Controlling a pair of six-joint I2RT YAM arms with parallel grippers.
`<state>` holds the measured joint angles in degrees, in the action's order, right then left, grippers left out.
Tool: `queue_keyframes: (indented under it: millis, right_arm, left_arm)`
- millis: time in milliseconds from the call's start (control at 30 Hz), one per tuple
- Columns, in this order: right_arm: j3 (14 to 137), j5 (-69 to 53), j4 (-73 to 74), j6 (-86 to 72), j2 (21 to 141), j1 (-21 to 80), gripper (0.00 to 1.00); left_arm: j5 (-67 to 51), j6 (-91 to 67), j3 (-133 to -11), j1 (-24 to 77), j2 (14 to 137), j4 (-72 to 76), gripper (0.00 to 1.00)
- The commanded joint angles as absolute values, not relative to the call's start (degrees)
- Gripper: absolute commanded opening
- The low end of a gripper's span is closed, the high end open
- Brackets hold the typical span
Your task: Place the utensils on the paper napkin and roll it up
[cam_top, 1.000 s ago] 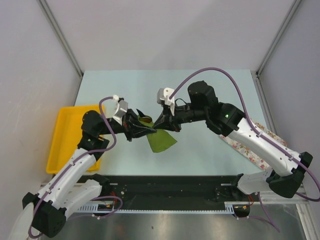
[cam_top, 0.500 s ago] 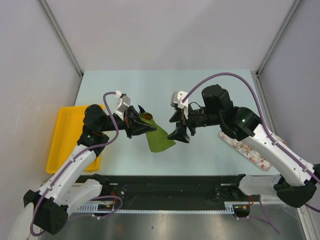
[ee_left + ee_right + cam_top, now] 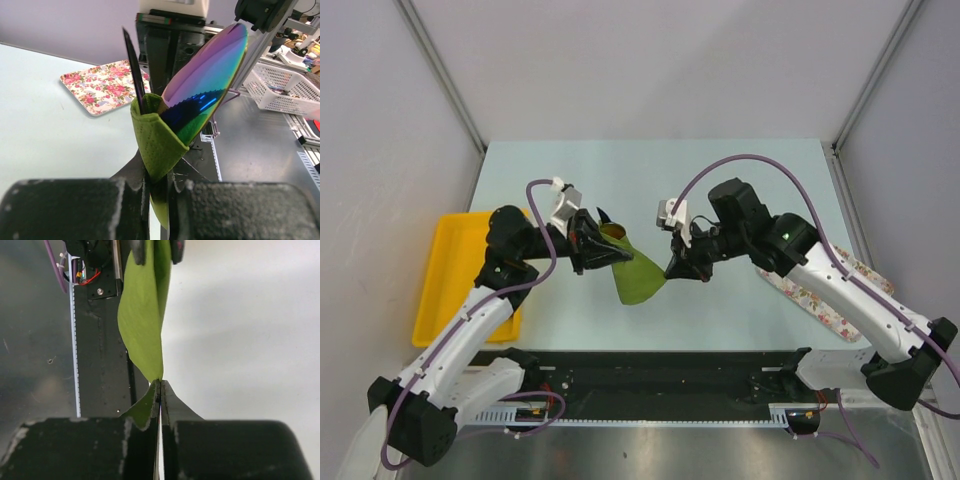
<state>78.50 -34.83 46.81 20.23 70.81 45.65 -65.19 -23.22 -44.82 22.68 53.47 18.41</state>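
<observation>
The olive-green paper napkin (image 3: 638,276) hangs above the table, wrapped partway round the utensils. My left gripper (image 3: 588,250) is shut on its folded end. A shiny oval spoon head (image 3: 205,85) and a dark pointed utensil (image 3: 132,65) stick out of the green wrap (image 3: 155,135), just past the left gripper (image 3: 157,195). In the top view the spoon head (image 3: 613,233) peeks out beside the left fingers. My right gripper (image 3: 672,270) is shut on the napkin's opposite corner. From the right wrist, the napkin (image 3: 142,315) stretches from the right gripper (image 3: 161,389) to the left fingers (image 3: 138,250).
A yellow tray (image 3: 445,290) sits on the table's left edge. A white board with pink flowers (image 3: 820,295) lies at the right edge, under the right arm, and also shows as the floral board (image 3: 105,87) in the left wrist view. The black base rail (image 3: 660,375) runs along the near edge.
The right gripper let go of the napkin, drew back to the right with jaws open, then came back and shut on the napkin's corner. The left gripper held its grip and shifted slightly.
</observation>
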Motion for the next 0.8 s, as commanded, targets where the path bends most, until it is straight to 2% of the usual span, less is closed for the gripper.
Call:
queue_keyframes:
  millis: [0, 167, 300, 767]
  right_arm:
    - [79.8, -37.3, 44.1, 19.8, 72.1, 44.0, 0.00]
    - [77.0, -37.5, 39.7, 20.0, 74.6, 41.1, 0.00]
    - [77.5, -39.0, 33.7, 18.6, 77.3, 39.7, 0.00]
    - [71.5, -39.8, 16.2, 12.0, 79.6, 46.9, 0.00]
  left_arm:
    - [-66.7, -26.4, -47.6, 22.6, 53.1, 24.0, 0.00]
    - [-67.1, -33.0, -47.8, 23.6, 54.5, 31.8, 0.00]
    - [-66.5, -34.2, -48.3, 25.9, 54.7, 32.3, 0.00]
    - [-61.7, -42.9, -45.7, 27.8, 58.0, 43.2, 0.00]
